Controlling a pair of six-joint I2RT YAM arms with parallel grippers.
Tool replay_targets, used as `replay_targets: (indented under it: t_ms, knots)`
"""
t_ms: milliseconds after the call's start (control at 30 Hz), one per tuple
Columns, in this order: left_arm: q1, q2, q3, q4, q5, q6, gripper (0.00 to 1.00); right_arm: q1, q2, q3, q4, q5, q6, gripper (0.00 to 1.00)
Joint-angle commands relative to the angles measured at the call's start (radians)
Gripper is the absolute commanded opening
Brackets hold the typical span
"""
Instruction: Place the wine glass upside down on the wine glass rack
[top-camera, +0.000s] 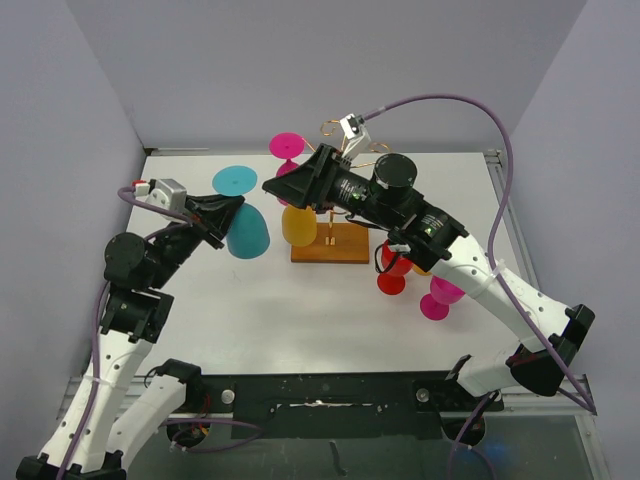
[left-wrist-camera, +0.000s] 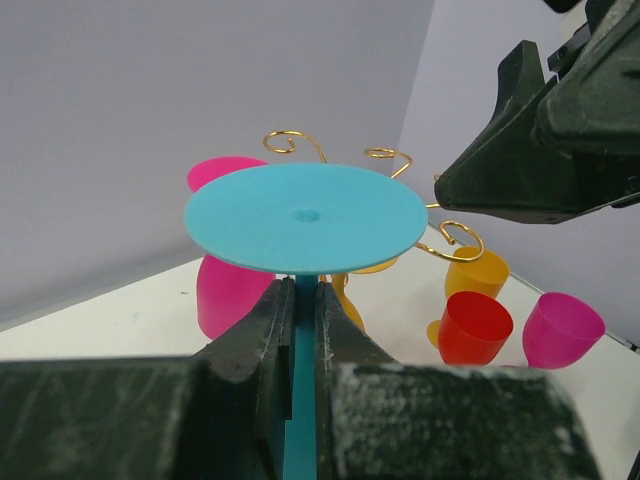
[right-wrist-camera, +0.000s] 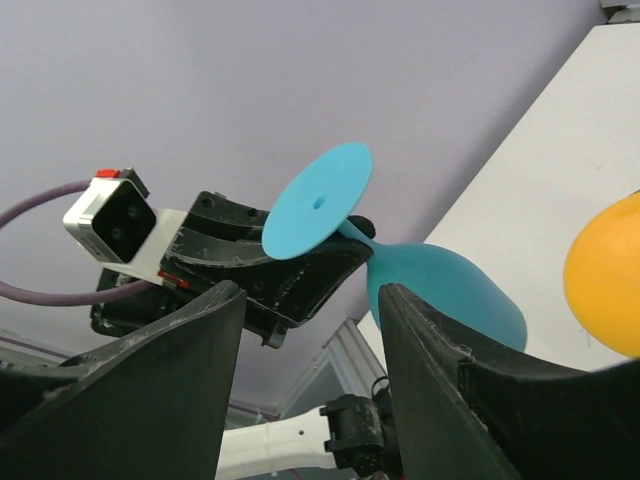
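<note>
Left gripper (left-wrist-camera: 303, 295) clamped on stem of teal wine glass (top-camera: 247, 232), foot up, at 9 o'clock from wine glass rack (top-camera: 330, 246). Right gripper (right-wrist-camera: 312, 298) fingers apart, holding nothing.

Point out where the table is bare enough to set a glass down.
Widest bare patch: the table between the rack and its near edge. Another lies at the far right corner, beyond the right arm. Crowded: right of the rack, where the red glass and pink glass stand.
</note>
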Motion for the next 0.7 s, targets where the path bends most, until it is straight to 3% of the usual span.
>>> replay_targets:
  t_ms: [0, 367, 533, 667]
  knots:
    - [0.006, 0.004, 0.043, 0.115, 0.051, 0.030, 0.00, -0.008, 0.017, 0.050, 0.107, -0.007, 0.124, 0.53]
    - [0.006, -0.027, 0.025, 0.160, 0.093, 0.107, 0.00, -0.011, 0.136, 0.163, 0.095, -0.097, 0.221, 0.44]
    - [0.007, -0.023, 0.027, 0.152, 0.092, 0.134, 0.00, -0.011, 0.156, 0.156, 0.121, -0.158, 0.272, 0.33]
    - [0.007, -0.016, 0.034, 0.134, 0.081, 0.160, 0.00, -0.008, 0.169, 0.146, 0.170, -0.240, 0.344, 0.17]
